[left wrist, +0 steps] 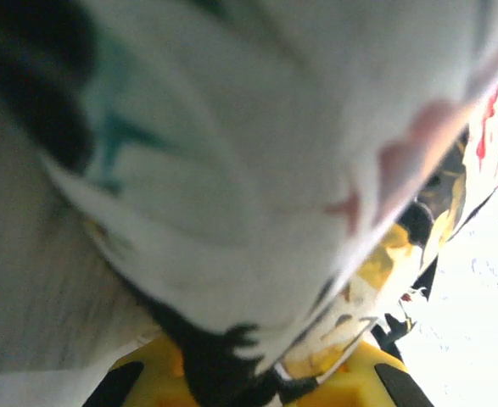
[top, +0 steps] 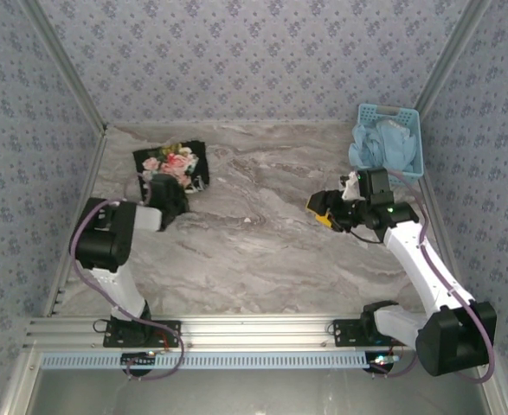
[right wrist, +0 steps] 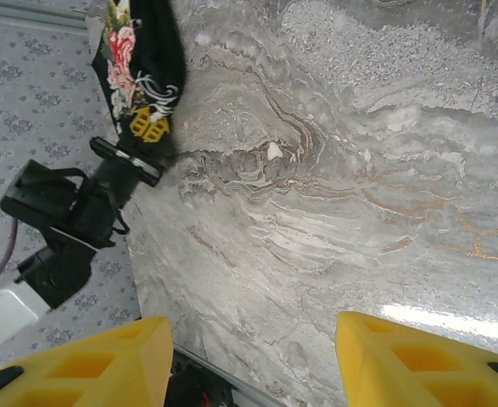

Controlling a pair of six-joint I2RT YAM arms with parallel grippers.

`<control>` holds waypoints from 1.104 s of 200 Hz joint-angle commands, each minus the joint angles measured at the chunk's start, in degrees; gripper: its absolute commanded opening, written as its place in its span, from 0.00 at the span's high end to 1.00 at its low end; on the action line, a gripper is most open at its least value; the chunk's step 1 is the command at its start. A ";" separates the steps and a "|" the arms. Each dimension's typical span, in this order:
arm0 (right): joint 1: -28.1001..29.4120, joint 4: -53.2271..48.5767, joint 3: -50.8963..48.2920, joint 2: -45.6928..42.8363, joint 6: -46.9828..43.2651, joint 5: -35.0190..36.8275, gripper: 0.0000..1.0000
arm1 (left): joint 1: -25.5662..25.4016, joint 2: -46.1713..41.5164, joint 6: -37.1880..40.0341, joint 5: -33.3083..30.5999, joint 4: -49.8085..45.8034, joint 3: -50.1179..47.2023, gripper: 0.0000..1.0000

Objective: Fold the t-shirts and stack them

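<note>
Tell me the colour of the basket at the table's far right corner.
Light blue basket, best seen in the top external view.

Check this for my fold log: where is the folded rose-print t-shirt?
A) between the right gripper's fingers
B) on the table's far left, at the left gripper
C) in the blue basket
B: the t-shirt lies at the far left of the table with the left gripper shut on its near edge; the right gripper stands open over bare marble.
</note>
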 commanded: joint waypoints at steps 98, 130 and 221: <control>0.09 4.24 1.95 3.99 0.51 0.22 0.45 | 20.20 19.45 38.65 26.08 -33.30 31.80 1.00; 0.36 4.24 2.36 4.57 0.34 0.40 0.45 | 17.81 21.07 36.27 27.46 -31.80 35.20 0.98; 0.69 3.23 3.34 3.72 -2.49 1.89 0.44 | 14.87 5.68 32.06 25.60 -23.66 22.13 0.26</control>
